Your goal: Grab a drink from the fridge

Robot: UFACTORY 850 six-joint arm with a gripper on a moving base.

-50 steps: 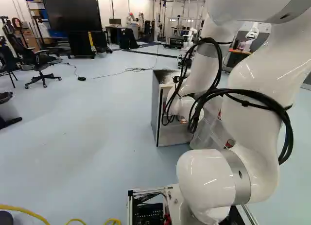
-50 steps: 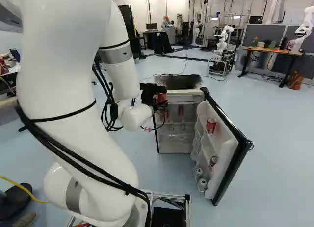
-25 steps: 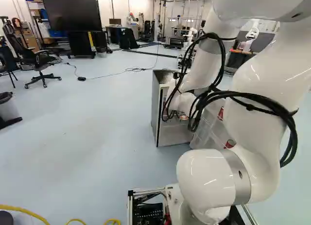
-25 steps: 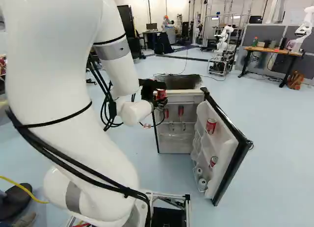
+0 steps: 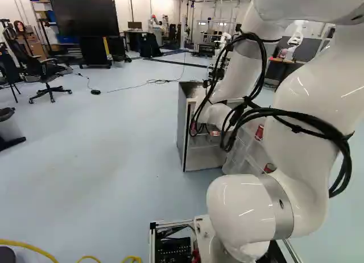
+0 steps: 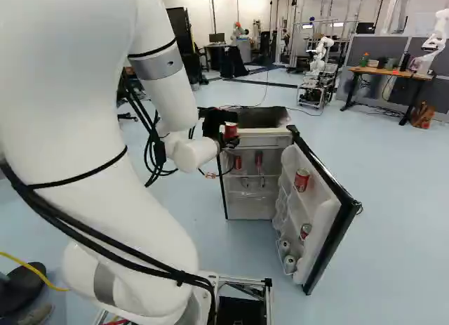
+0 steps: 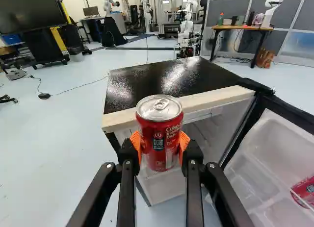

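"Gripper (image 7: 159,146) is pinching the red can (image 7: 159,134), both orange pads (image 7: 135,141) pressing its sides. Can is standing upright between them, lid showing above."

"And the fridge (image 7: 169,80)?"

"Sitting just ahead of the tool and reaching below it. Pale front edge (image 7: 216,100) is running close beyond the can; whether they're touching, can't tell. Open door (image 6: 326,199) is hanging to the tool's right, lower down, a second can (image 7: 305,190) lying against its shelf."

"What's worrying you?"

"Grab is looking made; the way out is bothering me. Pushing ahead or dipping would be knocking the can on that edge, maybe twisting it in the pads. Swinging right too low could be catching the door. Smooth metal, perhaps damp, might be slipping if the squeeze is weakening."

"So next?"

"Backing off level, I'm thinking, before any turning."
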